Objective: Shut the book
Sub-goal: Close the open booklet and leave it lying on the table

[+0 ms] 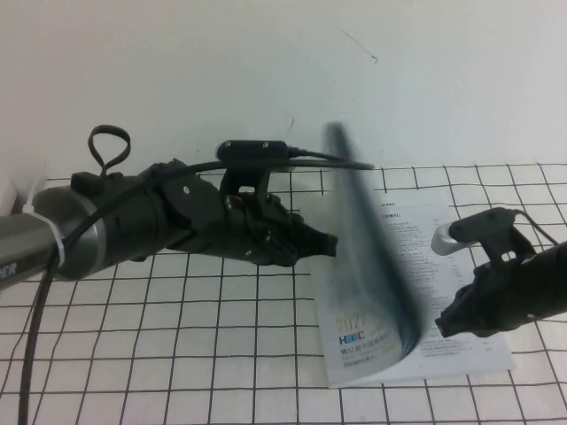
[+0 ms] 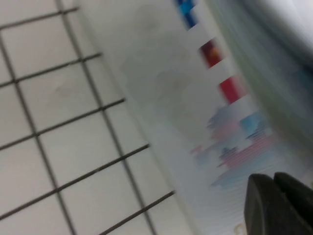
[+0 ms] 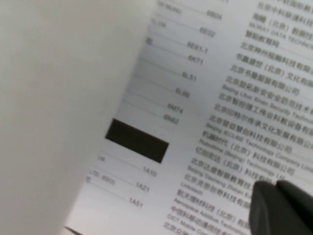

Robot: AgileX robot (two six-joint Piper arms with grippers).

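A thin book (image 1: 425,232) lies open on the gridded table, right of centre, with a printed text page facing up. A bundle of its leaves (image 1: 372,239) stands up from the spine and is smeared with motion. My left gripper (image 1: 330,243) is shut, right beside that standing leaf on its left. In the left wrist view its tips (image 2: 276,196) hover over a page with coloured marks (image 2: 220,122). My right gripper (image 1: 443,324) is shut and empty, low over the open text page near the book's near-right part. Its wrist view shows the tips (image 3: 276,196) just above lines of print (image 3: 234,98).
The table is covered by a white sheet with a black grid (image 1: 177,354), and a white wall (image 1: 266,62) rises close behind. A white object (image 1: 7,197) sits at the far left edge. A black cable (image 1: 35,336) trails down beside the left arm.
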